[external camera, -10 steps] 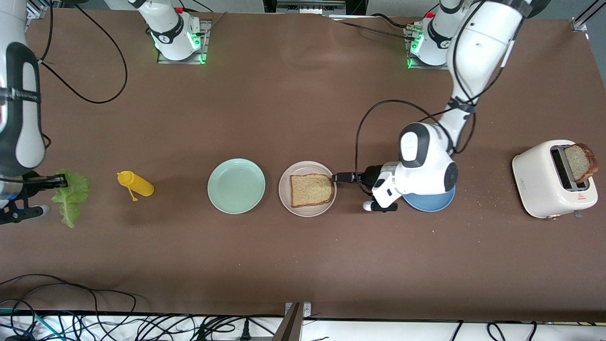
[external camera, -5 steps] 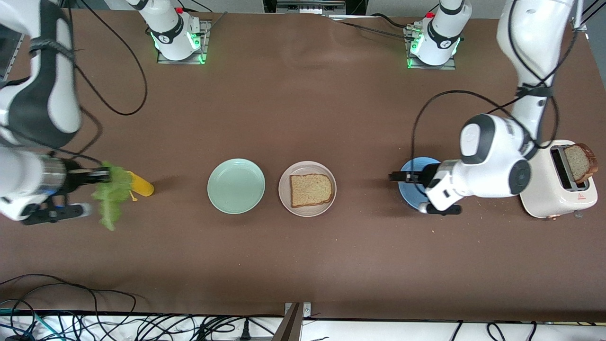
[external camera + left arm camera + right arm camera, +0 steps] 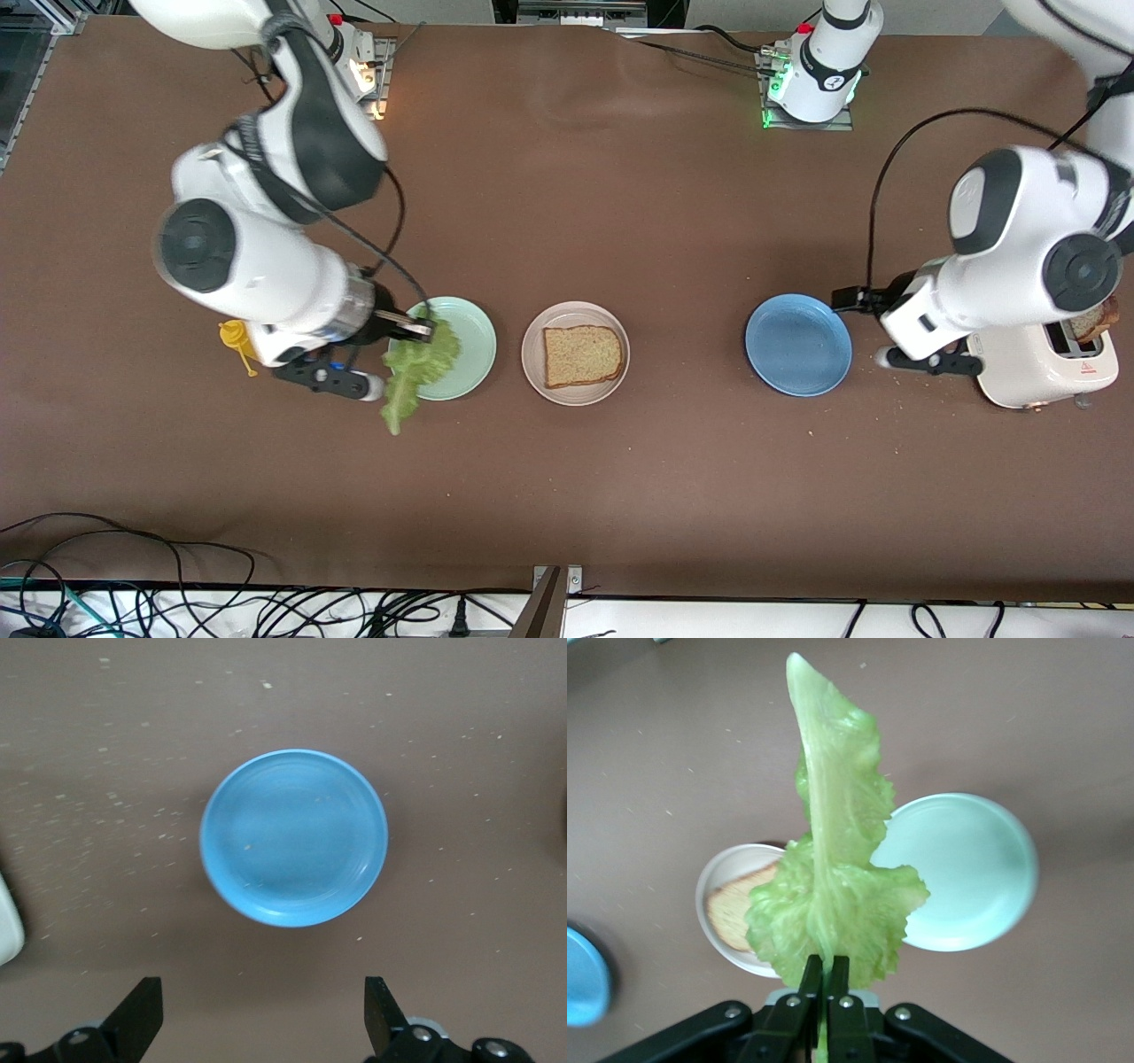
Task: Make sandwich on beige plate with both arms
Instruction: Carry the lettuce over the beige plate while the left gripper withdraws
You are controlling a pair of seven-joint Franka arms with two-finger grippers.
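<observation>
One brown bread slice (image 3: 581,354) lies flat on the beige plate (image 3: 576,395) at the middle of the table. My right gripper (image 3: 423,330) is shut on the leafy end of a green lettuce leaf (image 3: 415,370), which hangs over the mint-green plate (image 3: 468,330). In the right wrist view the lettuce (image 3: 833,877) dangles from the shut gripper (image 3: 824,970), with the beige plate (image 3: 713,877) and bread (image 3: 735,908) under it. My left gripper (image 3: 849,301) is open and empty, between the blue plate (image 3: 798,345) and the toaster (image 3: 1036,377). The left wrist view shows its fingers (image 3: 142,1014) wide apart.
A second bread slice (image 3: 1094,321) pokes out of the white toaster at the left arm's end, mostly hidden by the left arm. A yellow squeeze bottle (image 3: 232,335) lies partly under the right arm. The blue plate (image 3: 293,836) holds nothing. Crumbs dot the table near it.
The right arm lifted the lettuce from its end of the table and carried it over the mint-green plate. The left arm pulled back from the beige plate toward the toaster, still open.
</observation>
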